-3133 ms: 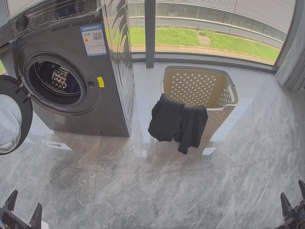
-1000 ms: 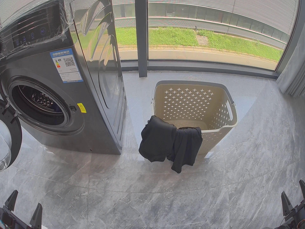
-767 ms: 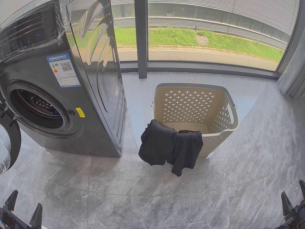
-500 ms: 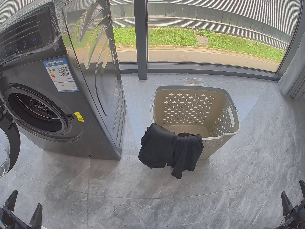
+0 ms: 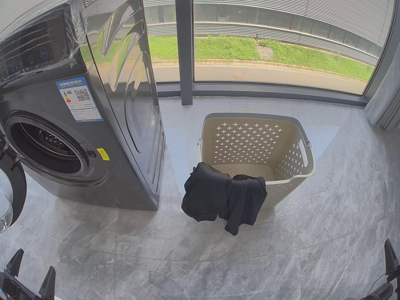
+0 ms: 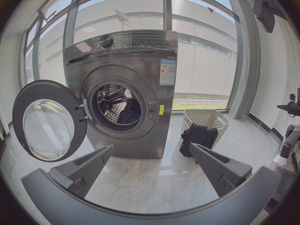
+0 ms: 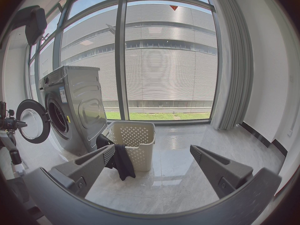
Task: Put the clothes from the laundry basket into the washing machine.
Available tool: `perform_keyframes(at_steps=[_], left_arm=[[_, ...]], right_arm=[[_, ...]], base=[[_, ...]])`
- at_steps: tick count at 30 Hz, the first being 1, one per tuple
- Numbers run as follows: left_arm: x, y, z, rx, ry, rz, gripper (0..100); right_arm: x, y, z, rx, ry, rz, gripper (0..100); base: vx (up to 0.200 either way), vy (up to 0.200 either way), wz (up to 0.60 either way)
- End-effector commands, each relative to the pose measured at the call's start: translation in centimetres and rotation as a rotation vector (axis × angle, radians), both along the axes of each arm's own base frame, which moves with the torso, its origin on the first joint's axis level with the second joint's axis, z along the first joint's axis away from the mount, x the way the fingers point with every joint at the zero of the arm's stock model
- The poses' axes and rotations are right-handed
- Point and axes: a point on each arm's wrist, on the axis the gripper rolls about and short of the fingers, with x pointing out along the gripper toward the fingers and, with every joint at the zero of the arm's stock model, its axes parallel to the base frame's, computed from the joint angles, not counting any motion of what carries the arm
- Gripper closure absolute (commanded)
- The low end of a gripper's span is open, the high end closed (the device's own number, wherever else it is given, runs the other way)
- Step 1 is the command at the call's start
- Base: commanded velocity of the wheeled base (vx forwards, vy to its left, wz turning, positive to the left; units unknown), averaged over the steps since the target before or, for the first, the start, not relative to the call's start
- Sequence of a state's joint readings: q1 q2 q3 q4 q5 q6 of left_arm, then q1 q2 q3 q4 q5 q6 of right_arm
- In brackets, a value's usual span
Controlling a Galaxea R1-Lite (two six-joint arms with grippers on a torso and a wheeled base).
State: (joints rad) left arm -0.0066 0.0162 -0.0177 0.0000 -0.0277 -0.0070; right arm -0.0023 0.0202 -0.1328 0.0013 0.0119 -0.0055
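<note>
Over the near rim of the laundry basket [image 5: 291, 179] hangs the black garment [image 5: 223, 194], its length trailing down the outer wall toward us. It is well apart from both arms. Our left gripper [image 6: 151, 147] and right gripper [image 7: 152, 149] stand spread wide, empty. We judge the right slightly nearer.

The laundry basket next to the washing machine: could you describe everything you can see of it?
The laundry basket is a beige, plastic-looking tub with rounded corners, a thick rim and walls pierced by small star-shaped holes. A slot handle is cut into one side wall. It stands upright on the grey marbled floor before the window, beside the washing machine but apart from it. A black garment hangs over its near rim, mostly outside, its tip close to the floor.
</note>
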Motion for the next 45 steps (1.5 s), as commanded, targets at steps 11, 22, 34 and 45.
perform_keyframes(at_steps=[11,22,34,45], left_arm=[[0.0,0.0,-0.5,0.001,0.003,0.001,0],[0.0,0.0,-0.5,0.001,0.003,0.001,0],[0.0,0.0,-0.5,-0.001,0.003,0.001,0],[0.0,0.0,-0.5,-0.001,0.003,0.001,0]], right_arm=[[6.9,0.5,2.8,0.023,0.473,0.218,0],[15.7,2.3,2.0,0.02,0.661,0.309,0],[21.3,8.3,0.3,0.095,0.748,0.336,0],[25.5,10.9,-0.7,0.071,0.786,0.323,0]], base=[[0.0,0.0,0.0],[0.0,0.0,0.0],[0.0,0.0,0.0],[0.0,0.0,0.0]])
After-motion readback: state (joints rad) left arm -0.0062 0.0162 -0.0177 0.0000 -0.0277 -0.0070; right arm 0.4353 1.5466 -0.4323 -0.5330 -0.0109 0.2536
